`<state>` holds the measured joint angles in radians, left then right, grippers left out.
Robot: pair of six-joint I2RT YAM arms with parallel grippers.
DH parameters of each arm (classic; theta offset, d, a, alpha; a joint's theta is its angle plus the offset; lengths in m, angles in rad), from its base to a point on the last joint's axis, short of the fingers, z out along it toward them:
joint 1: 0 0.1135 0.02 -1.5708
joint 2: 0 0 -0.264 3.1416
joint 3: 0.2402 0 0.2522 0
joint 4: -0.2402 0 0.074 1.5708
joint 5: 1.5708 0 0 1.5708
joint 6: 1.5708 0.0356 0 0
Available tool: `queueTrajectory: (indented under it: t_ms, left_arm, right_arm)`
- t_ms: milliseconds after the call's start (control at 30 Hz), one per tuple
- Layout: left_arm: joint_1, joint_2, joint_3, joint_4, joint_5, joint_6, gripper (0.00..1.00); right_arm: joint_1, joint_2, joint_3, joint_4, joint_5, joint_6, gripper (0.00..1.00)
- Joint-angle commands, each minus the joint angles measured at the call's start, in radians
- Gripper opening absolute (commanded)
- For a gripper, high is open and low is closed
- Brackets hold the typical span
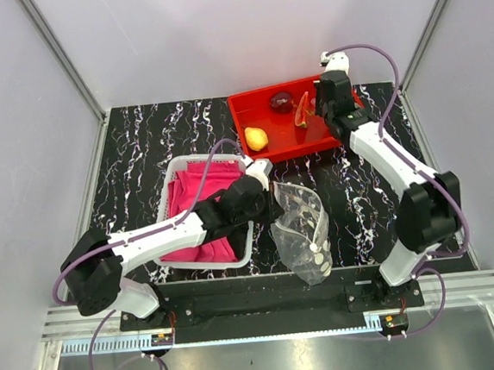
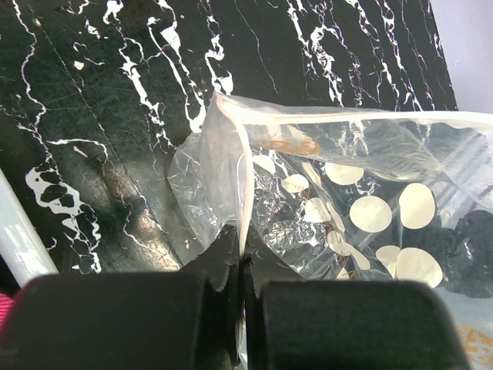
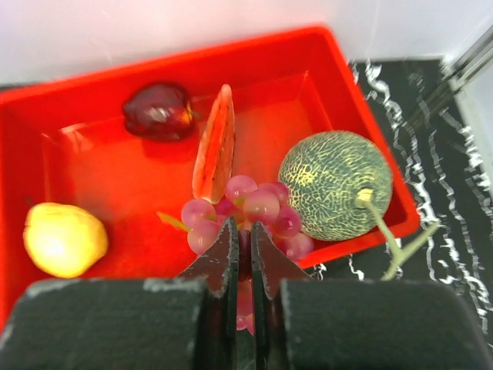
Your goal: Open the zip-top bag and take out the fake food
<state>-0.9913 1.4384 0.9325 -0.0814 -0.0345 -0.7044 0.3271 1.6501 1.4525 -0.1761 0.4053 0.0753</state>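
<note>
The zip-top bag, clear with pale dots, stands crumpled on the black marbled table. My left gripper is shut on its upper edge; in the left wrist view the bag rises from between the closed tips of that gripper. Over the red tray, my right gripper is shut on the purple grapes, pinched at the tips of that gripper. In the tray lie a lemon, a dark red fruit, a watermelon slice and a green melon.
A white basket holding pink cloth sits at the left under my left arm. The lemon lies at the tray's near left corner. Grey walls with metal rails close in the table on three sides.
</note>
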Motion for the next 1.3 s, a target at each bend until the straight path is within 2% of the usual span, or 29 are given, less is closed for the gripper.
queueTrajectory:
  t_ms: [0,233,433,500,633,833,933,1133,1267]
  left_arm:
    - [0.020,-0.032,0.017,0.009,0.007,0.017,0.00]
    - [0.033,-0.030,0.038,-0.001,0.016,0.016,0.00]
    - [0.034,-0.024,0.051,-0.011,0.012,0.013,0.00]
    - [0.034,-0.024,0.052,-0.012,0.012,0.011,0.00]
    - [0.034,-0.018,0.058,-0.012,0.015,0.011,0.00]
    - [0.034,-0.007,0.075,-0.014,0.024,0.013,0.00]
    - [0.034,-0.007,0.083,-0.018,0.022,0.016,0.00]
    - [0.036,0.014,0.117,-0.040,0.025,0.025,0.00]
    - [0.036,0.053,0.199,-0.119,0.016,0.037,0.00]
  right_arm:
    - [-0.055,0.082,0.063,0.053,-0.118,0.047,0.00]
    - [-0.094,0.215,0.118,0.029,-0.198,0.064,0.01]
    - [-0.108,0.298,0.200,-0.085,-0.269,0.072,0.25]
    - [-0.109,0.300,0.207,-0.102,-0.284,0.066,0.41]
    - [-0.112,0.304,0.258,-0.177,-0.312,0.063,0.50]
    - [-0.112,0.226,0.247,-0.218,-0.342,0.093,0.61]
    - [-0.112,0.171,0.238,-0.263,-0.361,0.139,0.63]
    - [-0.111,-0.007,0.086,-0.301,-0.525,0.283,0.65]
    - [-0.111,-0.201,-0.061,-0.341,-0.603,0.311,0.67]
